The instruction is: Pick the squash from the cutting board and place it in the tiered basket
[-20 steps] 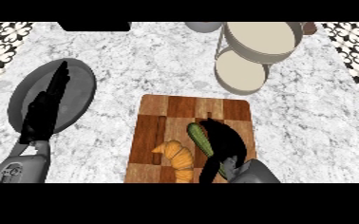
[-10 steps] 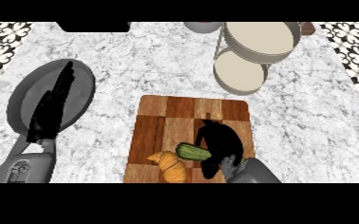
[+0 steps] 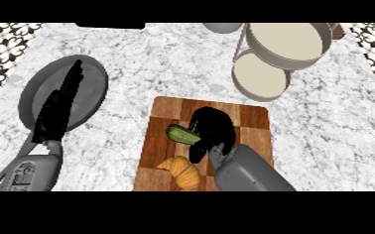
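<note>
The right hand's fingers curl round the right end of the green squash. The squash's other end pokes out leftward, over the middle of the wooden cutting board. A croissant lies near the board's lower edge. Bare marble table separates the board from the tiered basket at upper right. The left hand, fingers straight and pressed together, rests over a grey plate at left.
</note>
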Controlling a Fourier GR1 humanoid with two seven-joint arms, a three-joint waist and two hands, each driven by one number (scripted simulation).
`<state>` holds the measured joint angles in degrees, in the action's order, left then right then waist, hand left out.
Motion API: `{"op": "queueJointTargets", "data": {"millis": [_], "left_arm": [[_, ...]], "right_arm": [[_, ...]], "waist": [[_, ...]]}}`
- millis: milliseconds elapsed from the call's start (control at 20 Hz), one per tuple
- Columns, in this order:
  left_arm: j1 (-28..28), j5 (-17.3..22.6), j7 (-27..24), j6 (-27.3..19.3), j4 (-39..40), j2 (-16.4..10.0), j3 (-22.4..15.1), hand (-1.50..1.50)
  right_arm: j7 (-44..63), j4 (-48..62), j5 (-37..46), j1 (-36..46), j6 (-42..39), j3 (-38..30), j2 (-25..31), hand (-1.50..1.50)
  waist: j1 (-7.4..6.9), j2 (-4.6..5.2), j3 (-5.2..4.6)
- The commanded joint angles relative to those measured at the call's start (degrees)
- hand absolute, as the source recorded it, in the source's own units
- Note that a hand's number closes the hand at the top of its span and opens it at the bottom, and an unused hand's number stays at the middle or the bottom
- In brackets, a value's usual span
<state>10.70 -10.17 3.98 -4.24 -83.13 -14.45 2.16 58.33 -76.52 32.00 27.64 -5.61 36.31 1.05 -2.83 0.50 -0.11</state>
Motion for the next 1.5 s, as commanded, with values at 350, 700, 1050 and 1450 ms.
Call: {"op": "queueJointTargets", "data": {"millis": [350,700,1050,1450], "left_arm": [[1.99,-1.01,0.13,0.27,1.15,1.40,-2.04,0.00],[0.99,-1.20,-0.16,0.29,1.75,0.14,-0.87,0.00],[1.58,-0.88,-0.46,0.06,1.90,0.32,-0.16,0.00],[-0.60,0.02,-1.39,0.21,1.66,-0.08,1.62,0.00]], "right_arm": [[12.01,8.52,9.93,24.20,27.25,-3.44,-1.02,1.50],[18.29,14.32,23.10,38.05,31.93,-5.57,-1.02,1.50],[23.47,23.95,27.86,51.40,21.11,-7.56,-1.02,1.50],[14.19,30.20,23.21,55.22,24.78,-16.93,-1.03,1.50]], "waist": [[-3.16,-0.02,-0.02],[-1.43,-0.54,-0.07],[0.05,-0.57,-0.07],[1.10,-0.24,0.03]]}}
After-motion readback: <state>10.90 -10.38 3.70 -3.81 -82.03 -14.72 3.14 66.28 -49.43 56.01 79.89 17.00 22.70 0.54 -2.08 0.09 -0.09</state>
